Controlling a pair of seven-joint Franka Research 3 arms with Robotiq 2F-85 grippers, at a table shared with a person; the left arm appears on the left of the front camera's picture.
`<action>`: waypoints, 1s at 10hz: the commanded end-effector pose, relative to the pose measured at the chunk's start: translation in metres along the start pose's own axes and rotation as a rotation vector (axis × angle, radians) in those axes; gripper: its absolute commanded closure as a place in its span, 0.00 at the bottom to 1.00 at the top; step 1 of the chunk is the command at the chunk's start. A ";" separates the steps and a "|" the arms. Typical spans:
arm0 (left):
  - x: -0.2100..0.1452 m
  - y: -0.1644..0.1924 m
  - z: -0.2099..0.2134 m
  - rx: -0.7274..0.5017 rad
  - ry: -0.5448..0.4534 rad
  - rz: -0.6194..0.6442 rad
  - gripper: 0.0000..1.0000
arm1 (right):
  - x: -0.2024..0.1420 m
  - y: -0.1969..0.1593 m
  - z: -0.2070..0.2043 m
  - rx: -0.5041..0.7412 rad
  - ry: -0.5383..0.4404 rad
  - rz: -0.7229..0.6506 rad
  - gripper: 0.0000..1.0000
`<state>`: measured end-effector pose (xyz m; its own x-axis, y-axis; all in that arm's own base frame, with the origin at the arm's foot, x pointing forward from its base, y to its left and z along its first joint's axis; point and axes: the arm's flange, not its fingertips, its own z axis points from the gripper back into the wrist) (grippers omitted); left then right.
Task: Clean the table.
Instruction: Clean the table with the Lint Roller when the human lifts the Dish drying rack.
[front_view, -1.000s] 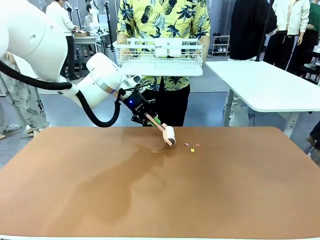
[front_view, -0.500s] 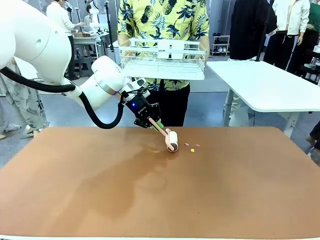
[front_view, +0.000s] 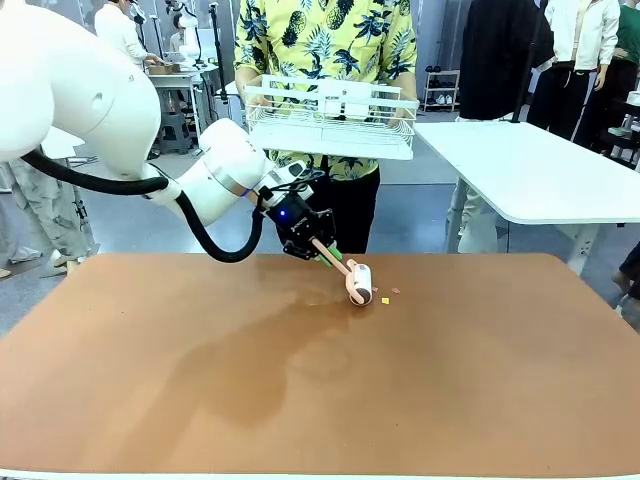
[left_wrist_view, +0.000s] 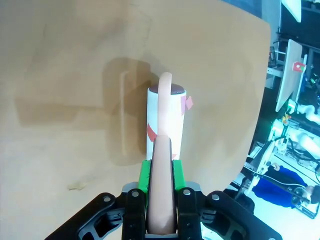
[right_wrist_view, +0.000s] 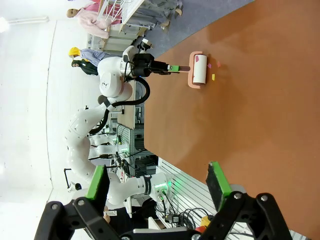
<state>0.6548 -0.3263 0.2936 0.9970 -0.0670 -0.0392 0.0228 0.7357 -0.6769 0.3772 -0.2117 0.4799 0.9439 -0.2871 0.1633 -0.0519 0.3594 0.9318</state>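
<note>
Left gripper (left_wrist_view: 161, 169): jaws clamped on the pink handle (left_wrist_view: 161, 210) of a lint roller (left_wrist_view: 165, 117), green pads pressing it from both sides. The white drum sits straight ahead of the fingertips, resting on the table (front_view: 200, 400). Reddish bits are stuck to its paper. The reddish-brown top spreads beneath and all round these jaws. Three small scraps (front_view: 385, 300) lie on it just past the drum, on the side away from the jaws.

Right gripper (right_wrist_view: 156, 182): jaws spread wide, nothing between them. The table top lies well ahead of its fingertips.

Beyond the far edge, above and behind the left jaws, a person holds a white wire basket (front_view: 330, 118) in both hands.
</note>
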 end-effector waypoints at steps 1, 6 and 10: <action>0.014 0.015 -0.027 0.033 -0.041 0.037 0.79 | -0.001 0.004 0.002 0.015 -0.002 0.002 0.00; 0.027 -0.001 -0.074 -0.018 -0.037 0.048 0.79 | -0.001 0.004 0.002 0.015 -0.002 0.002 0.00; 0.035 -0.017 -0.097 -0.069 -0.076 0.038 0.79 | -0.001 0.004 0.002 0.015 -0.002 0.002 0.00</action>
<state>0.6639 -0.4105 0.2681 0.9936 -0.0903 -0.0672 0.0061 0.6393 -0.7689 0.3773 -0.2116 0.4798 0.9439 -0.2870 0.1632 -0.0519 0.3594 0.9317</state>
